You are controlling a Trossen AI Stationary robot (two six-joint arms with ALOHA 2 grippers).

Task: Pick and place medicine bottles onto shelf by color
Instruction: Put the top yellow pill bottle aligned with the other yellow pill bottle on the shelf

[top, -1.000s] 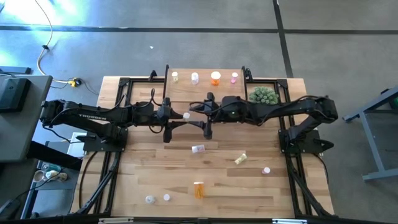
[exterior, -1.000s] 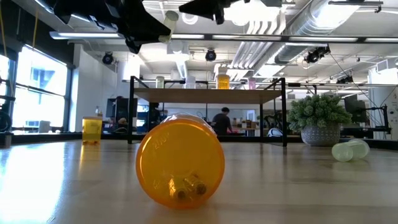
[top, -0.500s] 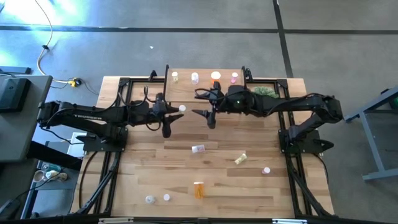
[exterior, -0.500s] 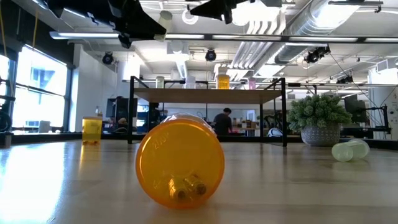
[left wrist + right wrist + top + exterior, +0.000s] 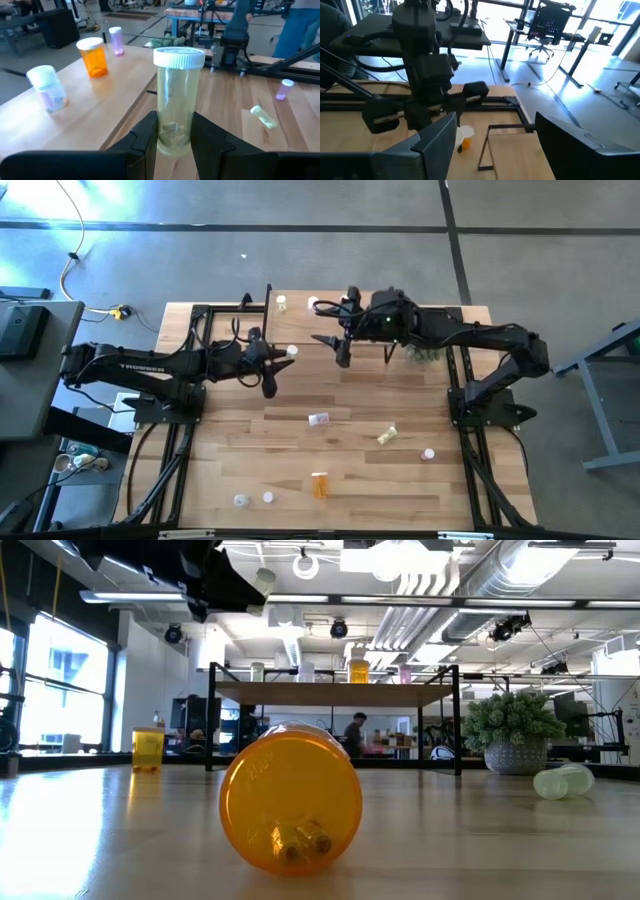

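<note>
Near the shelf [image 5: 300, 320]'s front edge: left gripper [image 5: 283, 356] pinches an upright yellow-green bottle [image 5: 175, 100]
Relation: shelf lies just beyond the bottle; left arm nearer
Right gripper [image 5: 338, 340]: spread, empty, above shelf

Table: my plank tabletop [image 5: 250, 450] carries the shelf [image 5: 300, 330] and a plant [image 5: 515, 730].
Shelf top: upright bottles [image 5: 94, 56] in a row.
Tabletop: scattered bottles [image 5: 319, 485].

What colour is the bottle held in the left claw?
Pale yellow-green bottle, white cap; left wrist view shows it best.
</note>
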